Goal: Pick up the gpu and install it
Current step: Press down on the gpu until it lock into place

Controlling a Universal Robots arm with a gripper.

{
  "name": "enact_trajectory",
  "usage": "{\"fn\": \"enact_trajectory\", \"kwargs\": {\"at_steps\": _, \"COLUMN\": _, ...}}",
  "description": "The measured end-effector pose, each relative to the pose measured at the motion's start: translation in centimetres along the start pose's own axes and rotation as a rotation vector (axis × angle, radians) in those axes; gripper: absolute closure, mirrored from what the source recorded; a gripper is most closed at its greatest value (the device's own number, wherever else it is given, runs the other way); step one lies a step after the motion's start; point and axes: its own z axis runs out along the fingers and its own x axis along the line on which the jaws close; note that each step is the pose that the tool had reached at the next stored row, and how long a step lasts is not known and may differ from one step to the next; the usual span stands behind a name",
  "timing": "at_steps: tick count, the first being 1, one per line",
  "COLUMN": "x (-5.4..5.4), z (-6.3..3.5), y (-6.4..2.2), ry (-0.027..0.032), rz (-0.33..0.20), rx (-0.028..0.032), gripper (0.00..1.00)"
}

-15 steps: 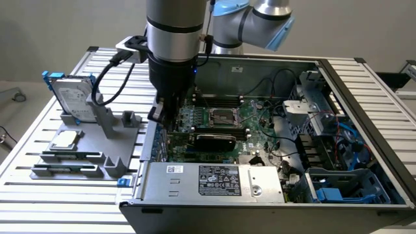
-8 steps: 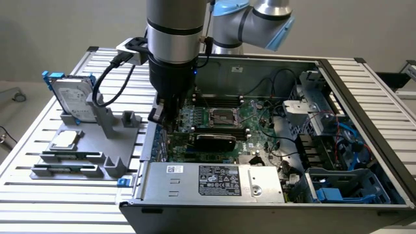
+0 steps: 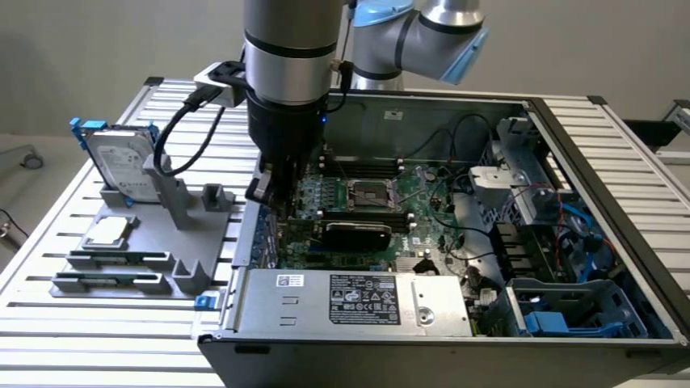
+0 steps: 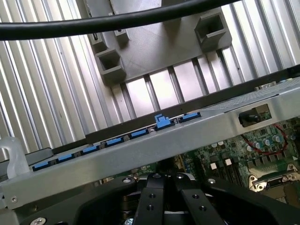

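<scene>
Although the gripper point(image 3: 271, 194) is deep inside the case point(image 3: 603, 121), its fingers point(image 4: 154, 197) can be seen in the wrist view, drawn together with no gap between them. I cannot tell whether they pinch anything. They hang close over the motherboard point(image 3: 426, 186), just inside the case wall on the exterior view's left.

The gpu point(image 3: 356, 234) lies low on that board, black shroud showing, just to the exterior view's right of the gripper and below the CPU socket point(image 3: 367, 194). Whether it is fully home in its slot cannot be judged from here.

Risks, as I judge them:
- If the card sits half in, any sideways push could tilt it and strain the slot.
- The fingers are near board components, so a small drift could scrape them.
- The arm runs close to the case wall and could knock it.
- The black cable point(image 4: 140, 18) looping off the wrist could snag on the wall edge or on the fixture point(image 3: 161, 242).

Besides the board and card, the case holds a power supply point(image 3: 356, 299) along its near side, loose wires and blue plastic parts at the exterior view's right. Outside it, the grey fixture on the table point(image 3: 44, 339) holds a hard drive point(image 3: 119, 162) standing upright and a CPU chip point(image 3: 108, 232) lying flat, with two thin strips in slots nearer the camera.
</scene>
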Motion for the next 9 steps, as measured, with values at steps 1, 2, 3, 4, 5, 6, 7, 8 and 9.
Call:
{"fn": "enact_trajectory", "kwargs": {"at_steps": 1, "x": 0.0, "z": 0.0, "y": 0.0, "ry": 0.0, "rz": 0.001, "rx": -0.0001, "gripper": 0.89}}
{"fn": "enact_trajectory", "kwargs": {"at_steps": 2, "x": -0.01, "z": -0.01, "y": 0.0, "ry": 0.0, "rz": 0.001, "rx": -0.0001, "gripper": 0.89}}
{"fn": "enact_trajectory", "kwargs": {"at_steps": 3, "x": -0.01, "z": -0.01, "y": -0.01, "ry": 0.0, "rz": 0.001, "rx": -0.0002, "gripper": 0.89}}
{"fn": "enact_trajectory", "kwargs": {"at_steps": 4, "x": -0.02, "z": -0.01, "y": -0.02, "ry": 0.0, "rz": 0.001, "rx": -0.0003, "gripper": 0.89}}
{"fn": "enact_trajectory", "kwargs": {"at_steps": 5, "x": -0.02, "z": -0.01, "y": -0.03, "ry": 0.0, "rz": 0.001, "rx": -0.0002, "gripper": 0.89}}
{"fn": "enact_trajectory", "kwargs": {"at_steps": 6, "x": -0.03, "z": -0.02, "y": -0.05, "ry": 0.0001, "rz": 0.001, "rx": -0.0003, "gripper": 0.89}}
{"fn": "enact_trajectory", "kwargs": {"at_steps": 7, "x": -0.04, "z": -0.02, "y": -0.07, "ry": 0.0001, "rz": 0.001, "rx": -0.0002, "gripper": 0.89}}
{"fn": "enact_trajectory", "kwargs": {"at_steps": 8, "x": -0.04, "z": -0.02, "y": -0.09, "ry": 0.0, "rz": 0.001, "rx": -0.0002, "gripper": 0.89}}
{"fn": "enact_trajectory", "kwargs": {"at_steps": 9, "x": -0.05, "z": -0.02, "y": -0.11, "ry": 0.0, "rz": 0.001, "rx": -0.0002, "gripper": 0.89}}
